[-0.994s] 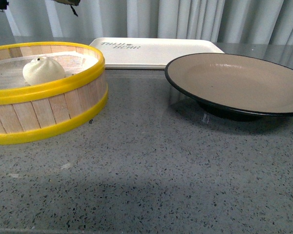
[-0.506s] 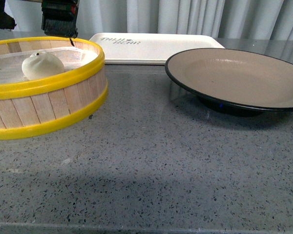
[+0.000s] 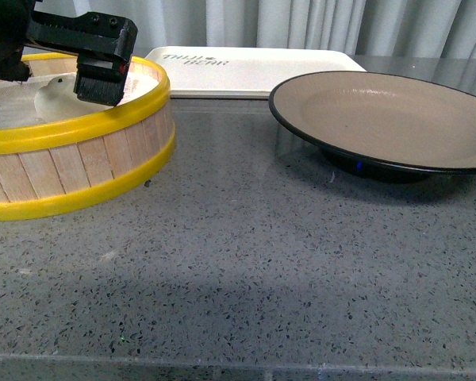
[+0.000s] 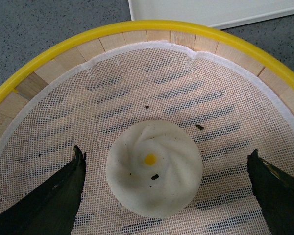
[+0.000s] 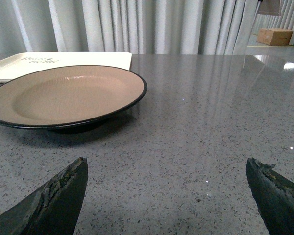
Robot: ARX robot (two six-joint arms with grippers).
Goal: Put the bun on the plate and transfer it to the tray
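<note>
Bun [image 4: 154, 175] sits on the mesh inside the steamer basket [image 4: 49, 58], between the spread, non-touching fingers of the left gripper [image 4: 166, 159]. Right gripper [image 5: 165, 169] hangs wide apart near the plate [image 5: 63, 93], with the tray [image 5: 63, 61] just behind it.

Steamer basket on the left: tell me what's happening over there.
The left tool hovers open over the steamer basket, its fingers either side of the bun without touching it. The bun sits on the basket's mesh liner. The plate is empty on the counter, with the tray farther back. The right tool is open near the plate, holding nothing.
</note>
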